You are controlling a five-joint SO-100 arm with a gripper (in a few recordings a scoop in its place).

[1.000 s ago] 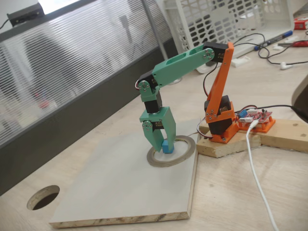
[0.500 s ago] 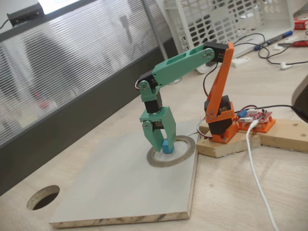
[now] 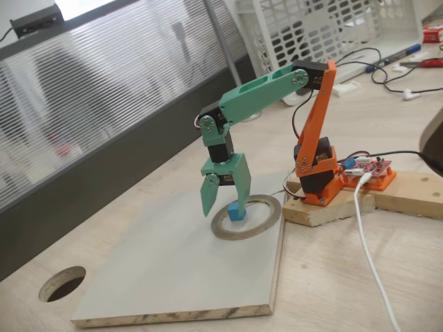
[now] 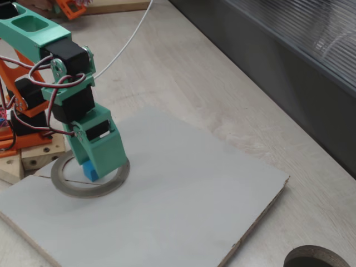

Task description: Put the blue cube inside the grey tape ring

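Claw (image 3: 223, 200) spread apart, blue cube (image 3: 237, 211) resting just under its tips inside grey tape ring (image 3: 247, 217); cube looks light, rigid, best pinched on opposite flat faces.

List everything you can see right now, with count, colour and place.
Cube: one, blue, on the board inside the tape ring.
Tape ring: one, grey, near the board's corner by the arm's base.
Board: one, pale grey, on the wooden table.
Hole: one, dark, in the tabletop beside the board.
Cable: one, white, across the table.
Basket: one, white, behind the arm.
Gripper: one, green, over the cube, jaws open.
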